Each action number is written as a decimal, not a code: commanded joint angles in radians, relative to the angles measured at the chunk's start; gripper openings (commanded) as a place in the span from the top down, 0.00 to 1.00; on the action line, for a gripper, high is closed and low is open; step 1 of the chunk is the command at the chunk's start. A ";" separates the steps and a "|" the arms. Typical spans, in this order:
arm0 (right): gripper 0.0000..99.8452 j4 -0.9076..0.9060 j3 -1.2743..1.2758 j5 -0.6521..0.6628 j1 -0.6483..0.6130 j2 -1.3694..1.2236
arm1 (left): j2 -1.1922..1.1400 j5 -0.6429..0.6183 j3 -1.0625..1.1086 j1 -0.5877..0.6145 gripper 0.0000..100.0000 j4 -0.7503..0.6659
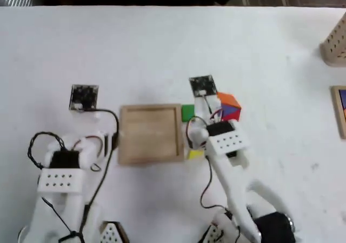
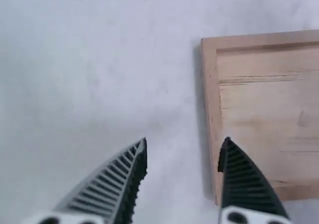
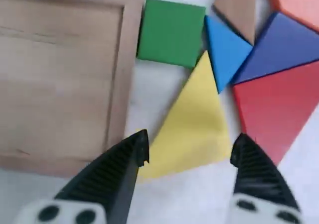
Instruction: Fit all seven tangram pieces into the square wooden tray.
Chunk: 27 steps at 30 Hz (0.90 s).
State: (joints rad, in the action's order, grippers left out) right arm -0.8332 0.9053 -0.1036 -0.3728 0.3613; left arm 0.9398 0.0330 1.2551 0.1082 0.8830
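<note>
The square wooden tray (image 1: pixel 150 152) lies bare in the middle of the table, also seen as tray (image 2: pixel 259 109) and tray (image 3: pixel 65 79). Beside its right edge lie the pieces: green square (image 3: pixel 171 31), yellow triangle (image 3: pixel 192 122), light blue triangle (image 3: pixel 224 50), dark blue piece (image 3: pixel 281 47), red piece (image 3: pixel 271 107), orange piece (image 3: pixel 299 0) and a tan triangle (image 3: pixel 241 7). My right gripper (image 3: pixel 189 152) hangs open over the yellow triangle. My left gripper (image 2: pixel 183 157) stands open over the table at the tray's left rim, holding nothing.
A perforated wooden block (image 1: pixel 335 43) and another tray with coloured pieces (image 1: pixel 340 110) sit at the table's right edge. Cables (image 1: pixel 102 146) trail near the left arm. Bare white tabletop lies beyond the tray.
</note>
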 commanded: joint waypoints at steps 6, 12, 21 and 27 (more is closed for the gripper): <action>0.80 -0.001 -0.127 -0.020 0.019 -0.246 | -0.004 -0.008 -0.043 0.012 0.76 -0.020; 0.81 -0.073 -0.209 -0.018 0.019 -0.326 | -0.004 -0.008 -0.037 0.012 0.76 -0.020; 0.72 -0.159 -0.213 0.054 0.038 -0.334 | -0.004 0.026 -0.006 0.012 0.76 -0.083; 0.74 -0.183 -0.210 0.121 0.028 -0.335 | -0.004 0.026 -0.006 0.012 0.76 -0.084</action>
State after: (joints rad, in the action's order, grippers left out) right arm -1.0050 0.6981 -0.0115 -0.3498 0.0161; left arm 0.9398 0.0483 1.2582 0.1082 0.8247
